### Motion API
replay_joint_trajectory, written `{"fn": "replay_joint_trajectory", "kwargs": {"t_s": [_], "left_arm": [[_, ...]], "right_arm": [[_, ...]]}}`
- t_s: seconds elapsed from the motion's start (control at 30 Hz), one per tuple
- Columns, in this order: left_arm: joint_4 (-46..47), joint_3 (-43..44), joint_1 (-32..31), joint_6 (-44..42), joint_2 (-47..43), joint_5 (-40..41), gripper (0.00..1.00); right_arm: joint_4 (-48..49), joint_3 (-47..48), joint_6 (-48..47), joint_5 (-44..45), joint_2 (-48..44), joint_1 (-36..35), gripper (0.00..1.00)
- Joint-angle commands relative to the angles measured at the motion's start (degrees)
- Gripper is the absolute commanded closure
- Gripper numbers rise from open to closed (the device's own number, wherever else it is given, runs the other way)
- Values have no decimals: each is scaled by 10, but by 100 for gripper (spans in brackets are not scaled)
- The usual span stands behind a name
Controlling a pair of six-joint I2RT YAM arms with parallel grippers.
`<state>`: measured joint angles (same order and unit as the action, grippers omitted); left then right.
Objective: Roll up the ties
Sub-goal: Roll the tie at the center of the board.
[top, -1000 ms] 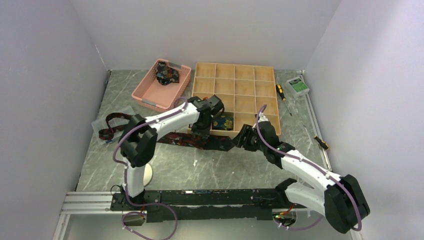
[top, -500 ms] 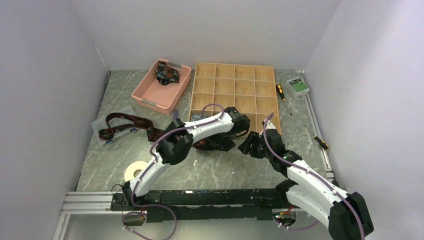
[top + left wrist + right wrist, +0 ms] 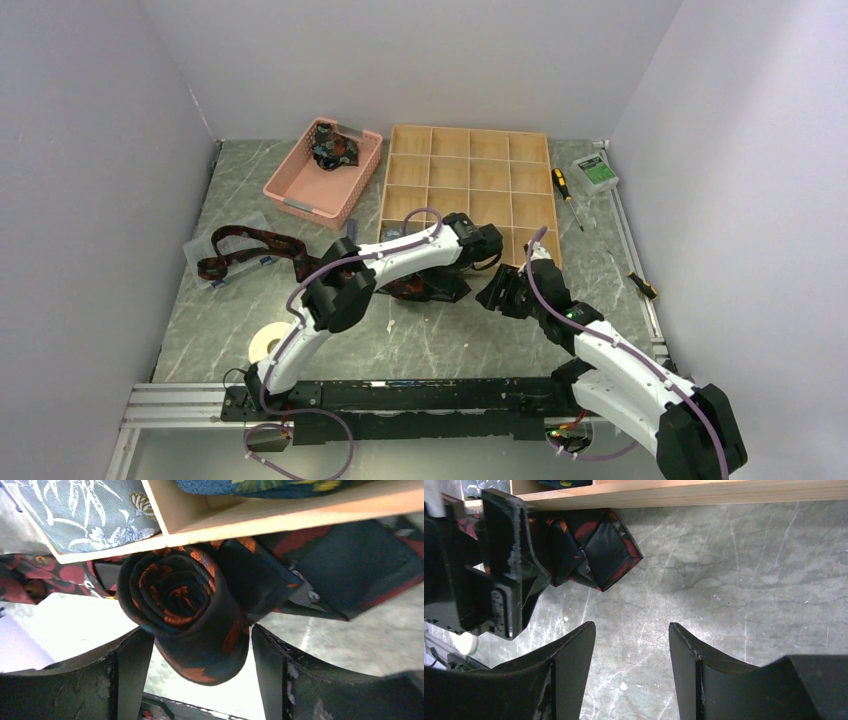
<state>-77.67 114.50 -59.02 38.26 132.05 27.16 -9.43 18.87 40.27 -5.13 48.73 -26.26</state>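
Observation:
A dark tie with orange-red flowers (image 3: 185, 615) is wound into a tight roll against the front wall of the wooden tray (image 3: 300, 507). Its loose pointed end (image 3: 599, 555) lies flat on the table beside it. My left gripper (image 3: 200, 632) straddles the roll, open, with a thin gap at each finger. In the top view this gripper (image 3: 455, 272) hangs over the tie (image 3: 425, 288). My right gripper (image 3: 631, 640) is open over bare table just to the right of the tie, and it (image 3: 497, 290) holds nothing. A second tie (image 3: 250, 245) lies stretched out at the left.
The wooden compartment tray (image 3: 467, 129) holds rolled ties in its front cells (image 3: 90, 510). A pink basket (image 3: 290, 200) with a bundled tie (image 3: 333, 150) stands at the back left. There is a white tape ring (image 3: 268, 342) at the front left. Screwdrivers (image 3: 565, 190) and a small box (image 3: 596, 172) lie at the right.
My left arm swung right along the tray's front with the roll, then its jaws spread off it. The right gripper shifted slightly right and stayed open.

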Motion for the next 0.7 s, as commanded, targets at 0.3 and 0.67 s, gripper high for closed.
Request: {"fn": "replay_joint_trajectory", "kwargs": {"t_s": [0.3,0.67], "left_arm": [[204,-171,63,-5,-214,-142,23],[464,-462,164,11,-454,-237,23]], "right_arm": [[62,15,-12,-105,21,3,26],[152,123,19,-177,146,-31,17]]}}
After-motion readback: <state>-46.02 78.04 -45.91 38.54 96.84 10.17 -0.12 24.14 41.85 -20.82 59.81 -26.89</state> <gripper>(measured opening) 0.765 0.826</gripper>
